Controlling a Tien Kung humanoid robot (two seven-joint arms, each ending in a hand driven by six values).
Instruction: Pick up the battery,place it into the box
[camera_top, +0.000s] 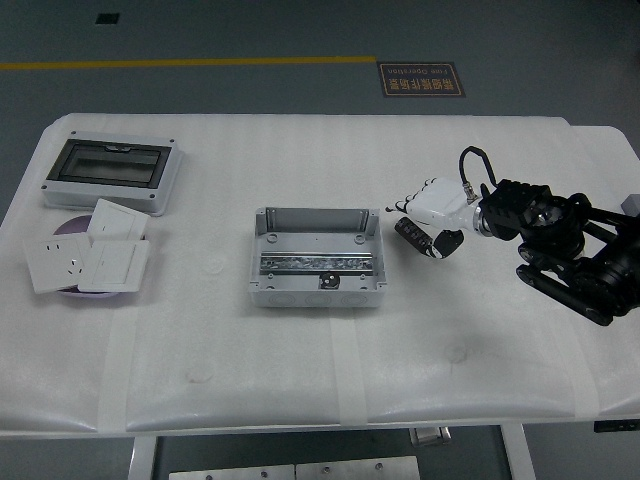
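Observation:
A small dark cylindrical battery (411, 234) lies or hangs at the white table just right of the grey open box (318, 257). My right hand (428, 215), white with a black thumb, is still mostly open around the battery, fingers above it and thumb below. Whether the battery is lifted off the table I cannot tell. The box sits at the table's middle with a metal rail inside. My left arm is out of view.
A grey enclosure with a dark window (112, 172) stands at the far left. Several white wall switches and sockets (88, 258) lie on a purple plate in front of it. The white table (320, 380) has its near edge at the bottom.

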